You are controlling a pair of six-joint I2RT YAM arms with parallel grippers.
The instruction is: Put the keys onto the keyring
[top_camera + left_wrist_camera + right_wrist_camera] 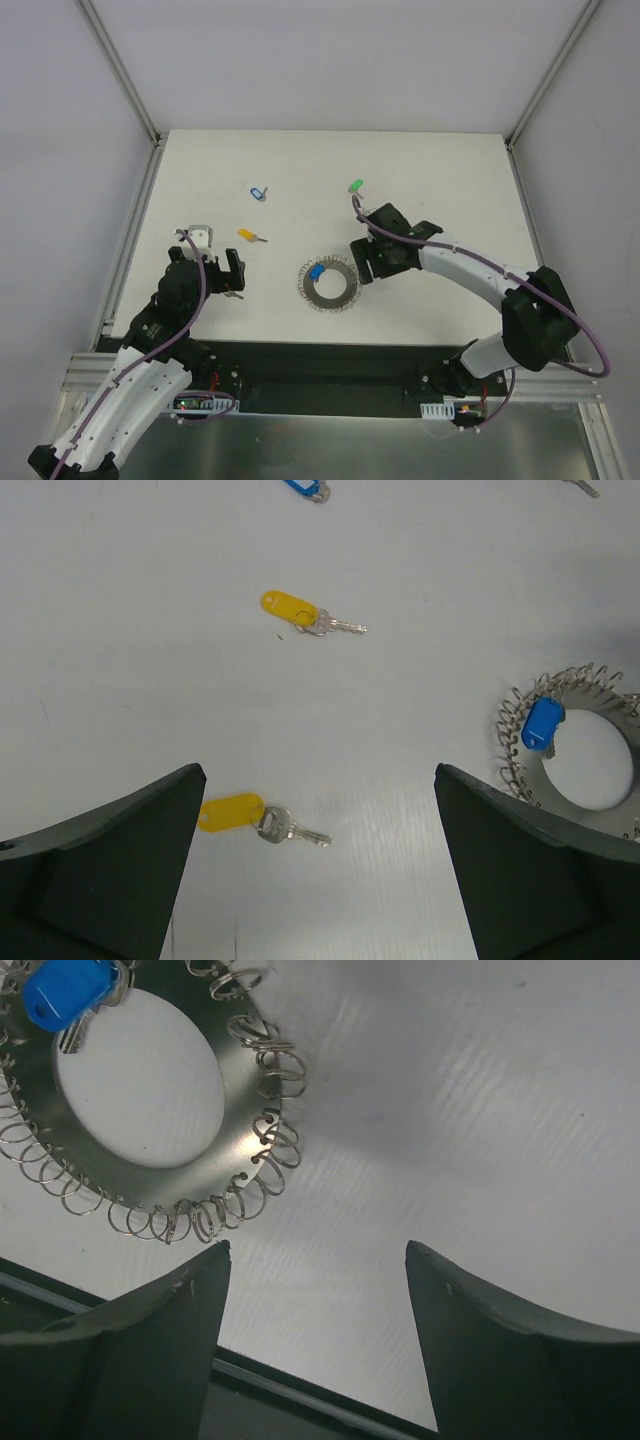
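Observation:
The keyring (329, 285) is a flat grey disc with wire loops round its rim, at table centre; a blue key (318, 271) sits on its far-left rim. It also shows in the left wrist view (540, 780) and the right wrist view (245, 1085). Loose keys: blue (259, 192), yellow (246, 235), green (355, 186). Another yellow key (232, 813) lies on the table next to my left finger. My left gripper (318, 770) is open and empty, left of the ring. My right gripper (317, 1245) is open and empty, just right of the ring.
The white table (450, 200) ends at a dark rail (300, 1390) close below my right fingers. Metal frame posts (125, 75) and white walls enclose the back and sides. My right arm (470, 270) arcs over the table's right side.

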